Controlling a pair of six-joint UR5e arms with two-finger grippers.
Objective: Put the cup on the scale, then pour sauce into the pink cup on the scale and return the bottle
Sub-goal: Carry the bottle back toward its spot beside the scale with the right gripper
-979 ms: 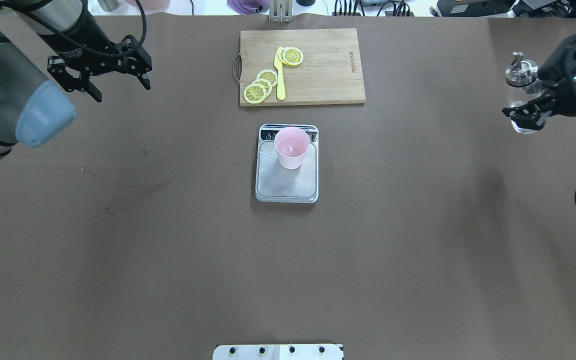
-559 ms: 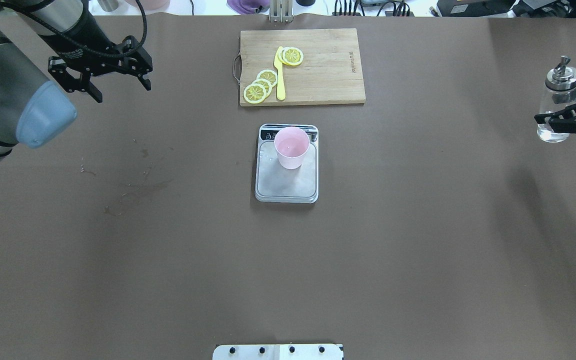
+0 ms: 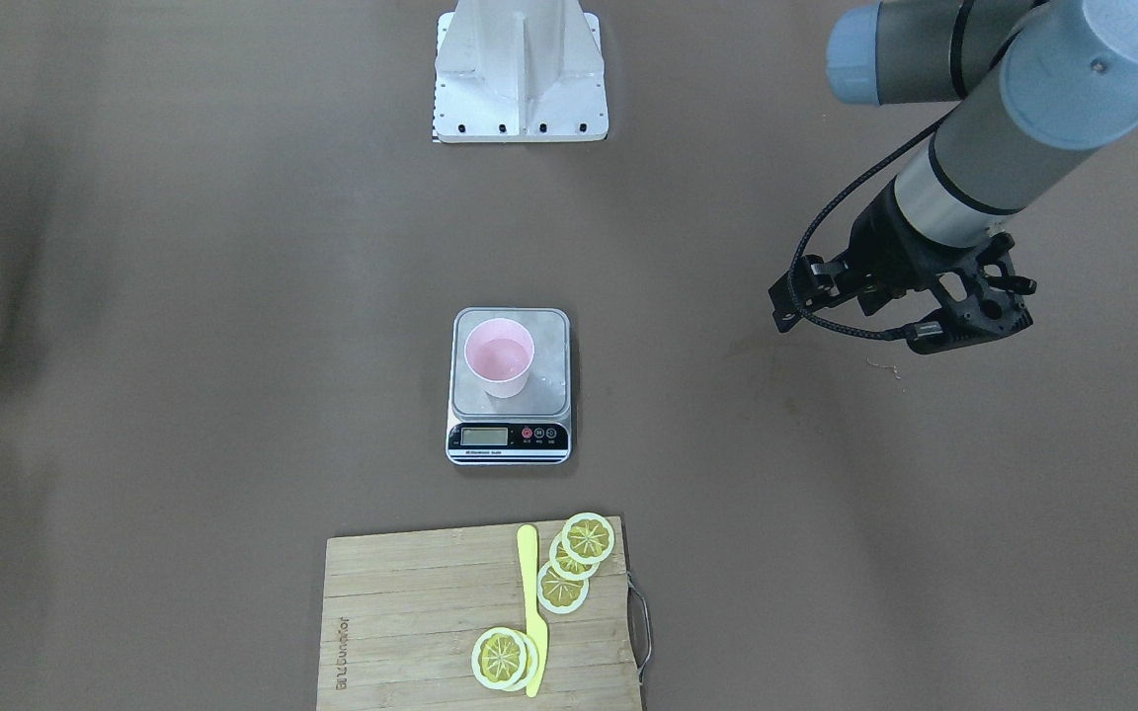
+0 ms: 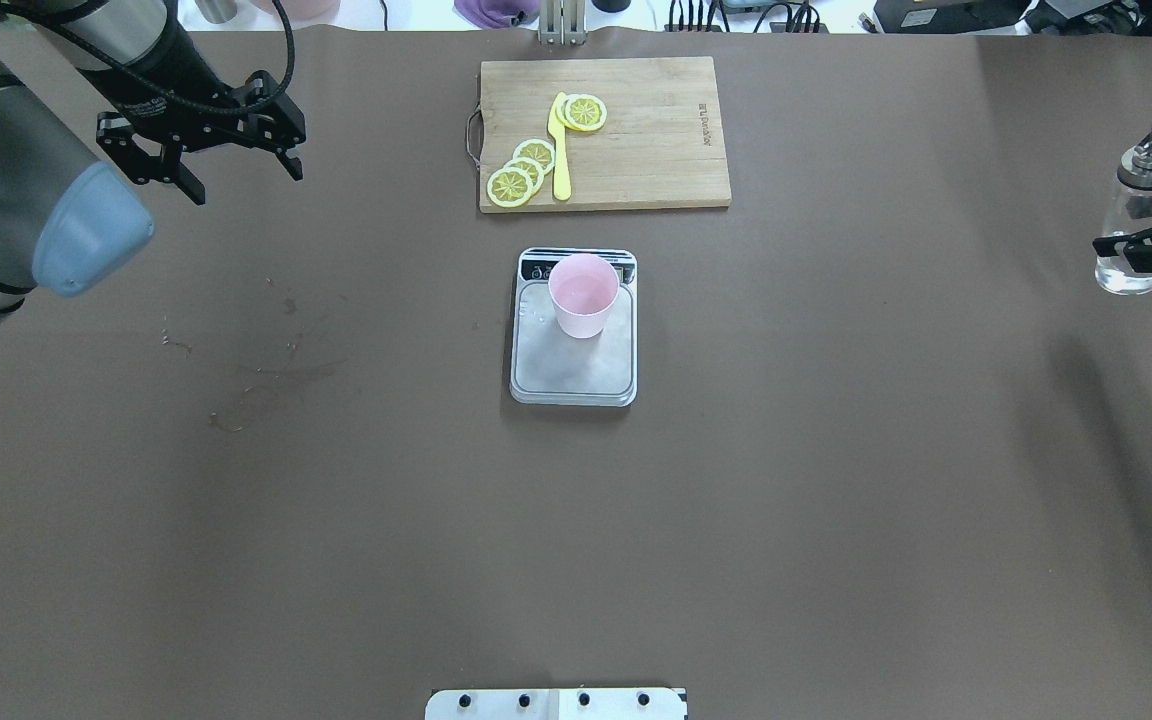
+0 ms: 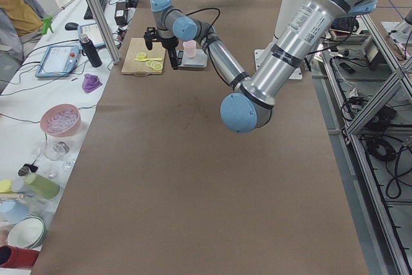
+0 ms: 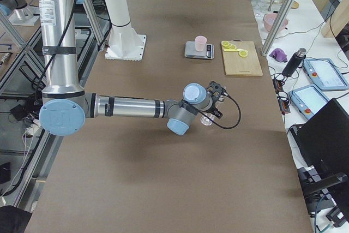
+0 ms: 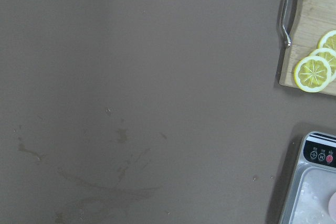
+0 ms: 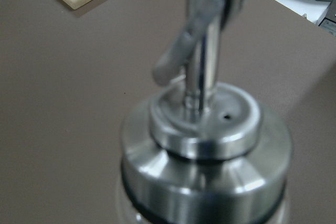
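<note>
The pale pink cup (image 4: 584, 290) stands upright on the silver scale (image 4: 576, 372) at the table's middle; both also show in the front view, the cup (image 3: 499, 357) on the scale (image 3: 551, 341). My right gripper (image 4: 1151, 250) is shut on the clear glass bottle (image 4: 1134, 225), which is upright at the table's far right end. The bottle's silver spout cap (image 8: 205, 150) fills the right wrist view. My left gripper (image 4: 244, 183) is open and empty, raised at the far left, well away from the scale. A corner of the scale (image 7: 315, 182) shows in the left wrist view.
A wooden cutting board (image 4: 656, 130) with lemon slices (image 4: 521, 170) and a yellow knife (image 4: 560, 150) lies just beyond the scale. Faint stains (image 4: 266, 380) mark the brown table left of the scale. The robot's base plate (image 4: 556, 703) is at the near edge.
My right gripper has carried the bottle further right, toward the table's end. The left arm, cup and scale have not moved.
</note>
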